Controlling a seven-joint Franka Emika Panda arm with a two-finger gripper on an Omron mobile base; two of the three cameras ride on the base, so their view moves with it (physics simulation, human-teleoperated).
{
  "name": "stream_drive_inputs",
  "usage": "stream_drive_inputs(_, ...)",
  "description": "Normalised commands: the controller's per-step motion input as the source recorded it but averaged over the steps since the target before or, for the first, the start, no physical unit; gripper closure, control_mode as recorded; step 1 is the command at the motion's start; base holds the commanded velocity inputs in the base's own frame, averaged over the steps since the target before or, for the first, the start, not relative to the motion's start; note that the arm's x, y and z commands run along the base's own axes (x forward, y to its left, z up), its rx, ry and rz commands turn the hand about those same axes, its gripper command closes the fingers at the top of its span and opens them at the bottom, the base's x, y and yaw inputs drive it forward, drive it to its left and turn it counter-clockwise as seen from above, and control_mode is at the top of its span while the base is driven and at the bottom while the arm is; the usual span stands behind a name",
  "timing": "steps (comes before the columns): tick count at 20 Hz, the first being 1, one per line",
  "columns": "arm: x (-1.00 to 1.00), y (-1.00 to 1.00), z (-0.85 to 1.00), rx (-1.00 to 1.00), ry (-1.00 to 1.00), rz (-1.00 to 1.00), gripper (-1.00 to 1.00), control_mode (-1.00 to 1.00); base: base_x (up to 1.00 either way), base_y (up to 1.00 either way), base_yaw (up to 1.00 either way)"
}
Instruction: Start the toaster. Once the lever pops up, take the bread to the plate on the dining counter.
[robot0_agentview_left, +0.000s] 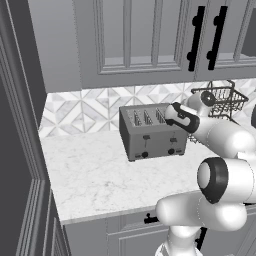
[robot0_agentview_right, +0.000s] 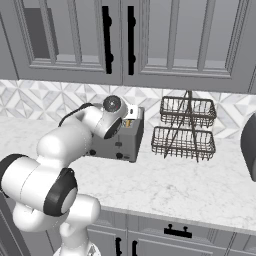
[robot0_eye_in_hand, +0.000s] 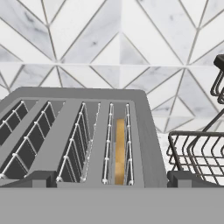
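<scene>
Bread (robot0_eye_in_hand: 120, 151) is seen standing on edge in the rightmost slot of the toaster (robot0_eye_in_hand: 83, 131), sunk low between the wire guides, on the marble worktop (robot0_agentview_left: 95, 175) against the tiled backsplash. It is judged light, stiff enough to lift, yet crumbly under a hard squeeze; the top edge, taken across its thin faces, is judged the place to grip once raised. The gripper (robot0_eye_in_hand: 107, 181) is held above the toaster's top with its jaws spread wide and nothing between them. The slice is shown by the hand view, while the levers and knobs on the toaster's front are shown by the left base view. A wire basket rack (robot0_agentview_right: 186, 127) just beside the toaster is shown whole in the right base view.
</scene>
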Motion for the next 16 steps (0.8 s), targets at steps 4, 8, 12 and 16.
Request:
stream_drive_inputs(4,0.00,0.00,0.00,0.00,0.00,0.00,-1.00,-1.00,0.00,0.00,0.00)
stream_drive_inputs(8,0.00,0.00,0.00,0.00,0.00,0.00,-1.00,-1.00,0.00,0.00,0.00)
stream_drive_inputs(12,0.00,0.00,0.00,0.00,0.00,0.00,-1.00,-1.00,0.00,0.00,0.00)
stream_drive_inputs(16,0.00,0.00,0.00,0.00,0.00,0.00,-1.00,-1.00,0.00,0.00,0.00)
